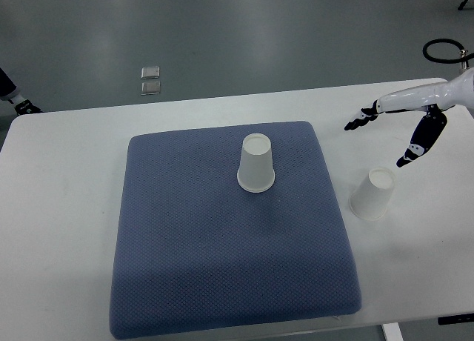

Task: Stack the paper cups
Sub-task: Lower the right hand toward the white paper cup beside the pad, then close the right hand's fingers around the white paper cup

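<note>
One white paper cup (256,163) stands upside down on the blue mat (222,245), near its far middle. A second white paper cup (374,194) stands upside down on the white table, just right of the mat. My right hand (381,130) hovers above and behind that second cup, fingers spread wide and holding nothing, its thumb (413,153) pointing down toward the cup. The left arm shows only as a small part (13,96) at the far left edge, beside the table corner.
The white table (59,207) carries the mat; its front edge runs along the bottom. A black cable loop (444,52) sticks out from the right arm at the far right. Two small metal floor plates (151,80) sit beyond the table.
</note>
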